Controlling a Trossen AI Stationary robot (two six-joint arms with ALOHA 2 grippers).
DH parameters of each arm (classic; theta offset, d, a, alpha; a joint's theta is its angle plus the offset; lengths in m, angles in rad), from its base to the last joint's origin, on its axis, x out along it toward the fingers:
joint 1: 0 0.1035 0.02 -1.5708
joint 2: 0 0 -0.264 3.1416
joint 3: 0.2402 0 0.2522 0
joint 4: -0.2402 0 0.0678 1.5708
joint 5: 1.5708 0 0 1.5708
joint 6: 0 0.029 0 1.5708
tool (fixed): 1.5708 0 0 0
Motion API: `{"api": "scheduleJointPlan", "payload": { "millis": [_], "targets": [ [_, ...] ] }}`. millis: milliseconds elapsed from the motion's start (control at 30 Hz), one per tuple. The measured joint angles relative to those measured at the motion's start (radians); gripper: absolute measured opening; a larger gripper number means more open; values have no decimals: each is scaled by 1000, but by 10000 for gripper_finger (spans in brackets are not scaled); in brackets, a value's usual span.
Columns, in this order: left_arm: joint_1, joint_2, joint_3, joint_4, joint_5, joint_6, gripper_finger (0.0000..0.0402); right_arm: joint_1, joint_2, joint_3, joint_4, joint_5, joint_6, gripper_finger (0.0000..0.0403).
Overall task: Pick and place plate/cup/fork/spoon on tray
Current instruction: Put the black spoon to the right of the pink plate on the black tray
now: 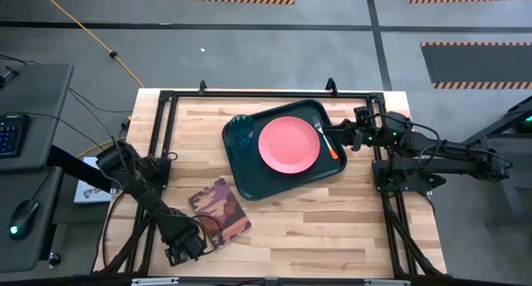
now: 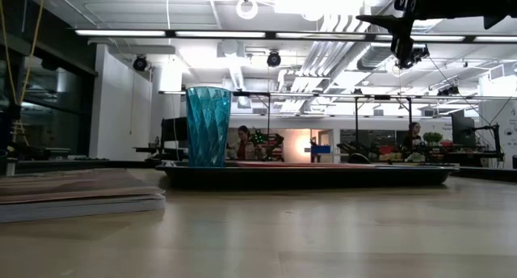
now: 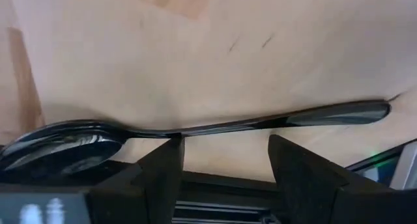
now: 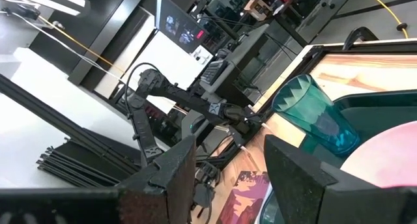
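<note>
The dark green tray (image 1: 249,176) lies at the table's middle. On it are the salmon-pink plate (image 1: 288,145), the teal cup (image 1: 242,132), which stands upright at the tray's left end (image 2: 208,126), and the orange-handled fork (image 1: 326,139), which lies beside the plate's right edge. The dark spoon (image 3: 195,127) lies flat on the wood and shows only in the left wrist view. My left gripper (image 3: 225,146) is open at the table's near left (image 1: 184,249), with its fingertips right at the spoon's handle. My right gripper (image 4: 228,152) is open and empty, raised over the tray's right edge (image 1: 345,136). My left gripper's open fingers point down at the middle of the spoon's handle (image 3: 221,124), which runs across the gap between them. The spoon lies flat on the table. I cannot tell whether the fingertips (image 3: 172,146) touch it.
A book with a maroon patterned cover (image 1: 220,207) lies on the table between the tray and my left gripper. It shows at the left in the low view (image 2: 73,193). Bare wood lies along the near edge and the right side. People show in the room beyond the table.
</note>
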Motion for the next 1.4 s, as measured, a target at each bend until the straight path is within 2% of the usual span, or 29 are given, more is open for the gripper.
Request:
{"api": "scheduleJointPlan", "payload": {
  "millis": [367,667,733,867,933,1000,1067,1167,1233,1300,1400],
  "targets": [
    [59,-7,6,-4,-50,58,216,0,0,0,-2,2,0,173],
    [115,-12,8,-9,-48,104,216,0,0,0,-3,2,0,173],
    [116,-30,8,-36,-68,109,216,0,0,0,-2,2,0,173],
    [116,-122,7,-105,-42,57,216,0,0,0,-3,6,0,173],
    [112,-192,8,-123,-62,-14,216,0,0,0,-3,7,0,173],
    [103,-268,8,-142,-118,-147,216,0,0,0,-6,10,0,173],
    [77,-334,7,-135,-263,-377,216,0,0,0,-8,10,0,173],
    [9,-390,7,-136,-540,-777,216,0,0,0,-14,10,0,173],
    [-36,-393,4,-135,-658,-991,216,0,0,0,-14,10,0,173],
    [-72,-372,3,-137,-690,-1118,216,0,0,0,-17,10,0,173],
    [-96,-313,3,-135,-583,-1163,216,0,0,0,-18,11,-1,173]
  ]
}}
